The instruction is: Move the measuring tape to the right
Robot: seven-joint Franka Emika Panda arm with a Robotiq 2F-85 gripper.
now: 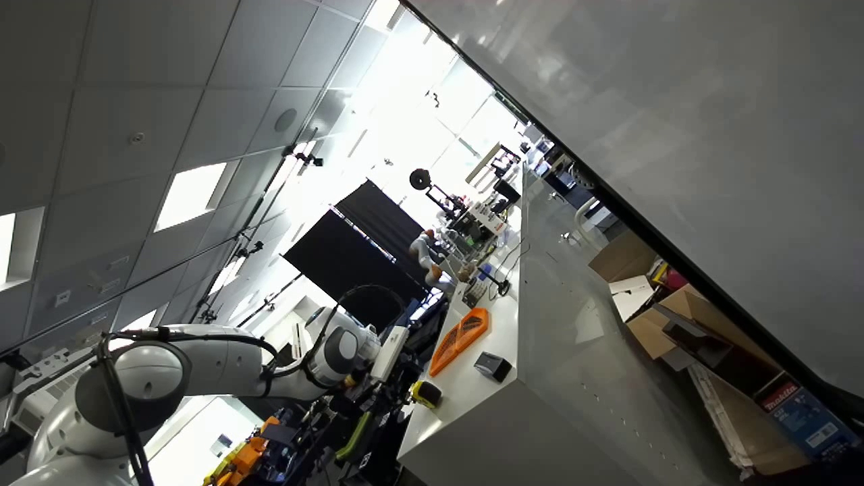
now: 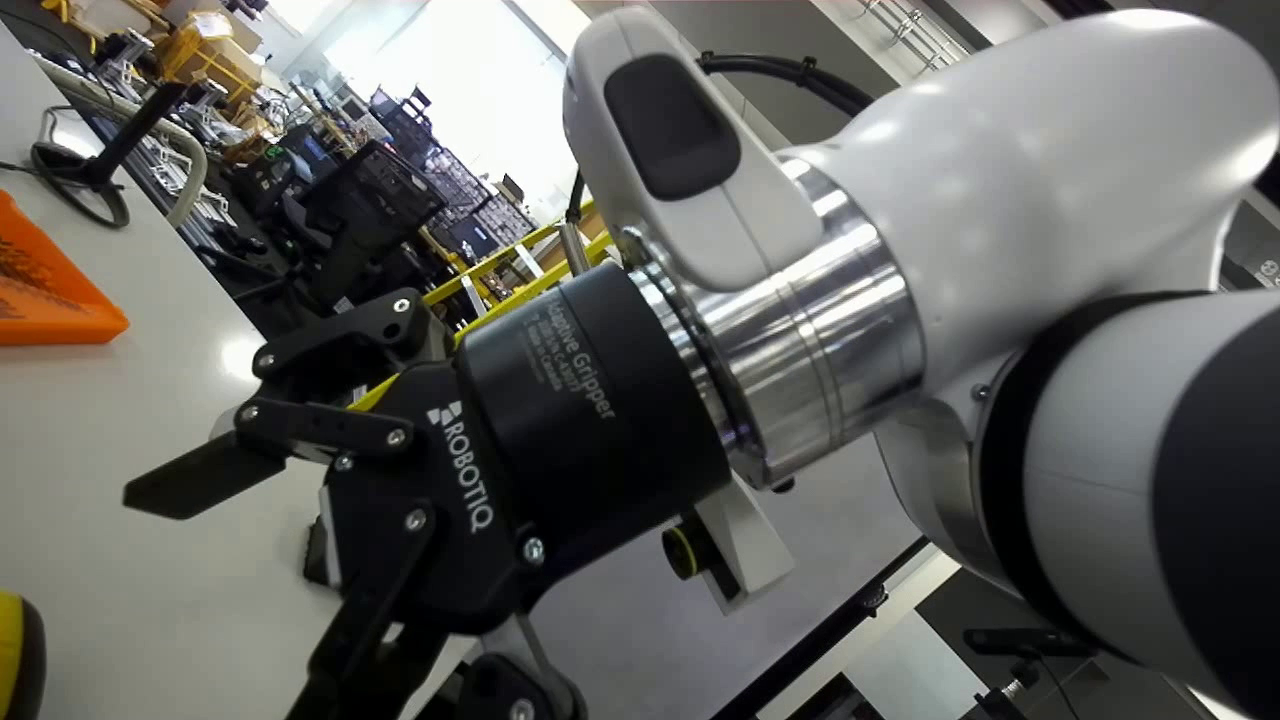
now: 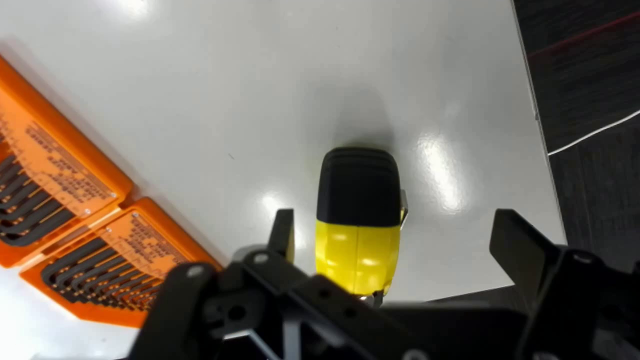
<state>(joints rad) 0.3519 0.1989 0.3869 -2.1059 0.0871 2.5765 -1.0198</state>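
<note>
The yellow and black measuring tape (image 3: pixel 357 220) sits on the white desk (image 3: pixel 225 90), close to an edge. The jaws are spread wide apart. In the wrist view, the tape shows in the space between them. An orange case (image 3: pixel 145 240) with bent black keys (image 3: pixel 46 229) lies on the desk too. In an exterior view, a little dark box (image 1: pixel 493 366) stands near the desk's corner, and the big white arm (image 1: pixel 223 364) is beside the desk.
</note>
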